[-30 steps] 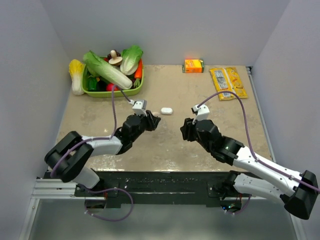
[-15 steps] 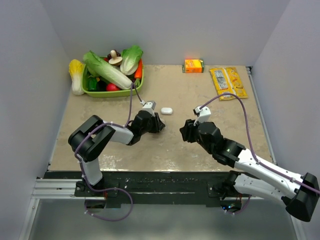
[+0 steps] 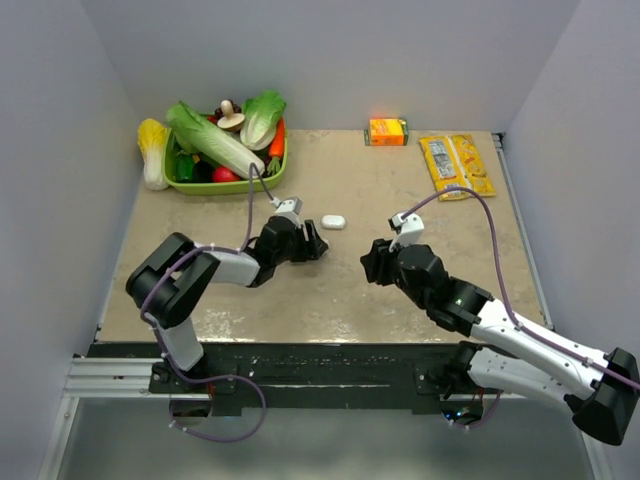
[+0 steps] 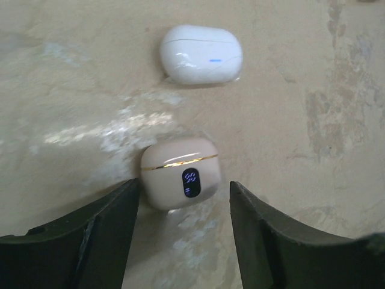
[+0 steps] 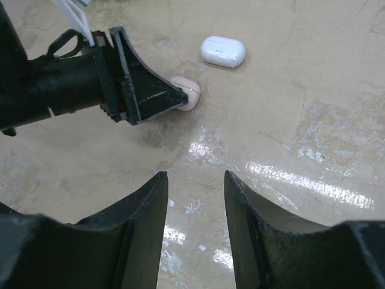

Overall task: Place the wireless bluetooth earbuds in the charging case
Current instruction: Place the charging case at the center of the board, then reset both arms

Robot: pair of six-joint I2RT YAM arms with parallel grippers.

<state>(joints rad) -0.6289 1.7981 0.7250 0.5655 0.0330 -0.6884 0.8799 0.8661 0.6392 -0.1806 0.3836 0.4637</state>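
**White case lies just past the spread left fingers**

Top view: the charging case (image 3: 333, 221) lies closed on the beige table (image 3: 430, 215). The left gripper (image 3: 316, 244) sits low, just on the near left of it. The right gripper (image 3: 369, 263) is on its near right, well apart.

Left wrist view: the fingers are spread around a beige case (image 4: 180, 171) with a gold line and a blue-lit display. It lies just beside the charging case, apart from it.

Right wrist view: the fingers are spread, holding nothing, with the charging case beyond them.
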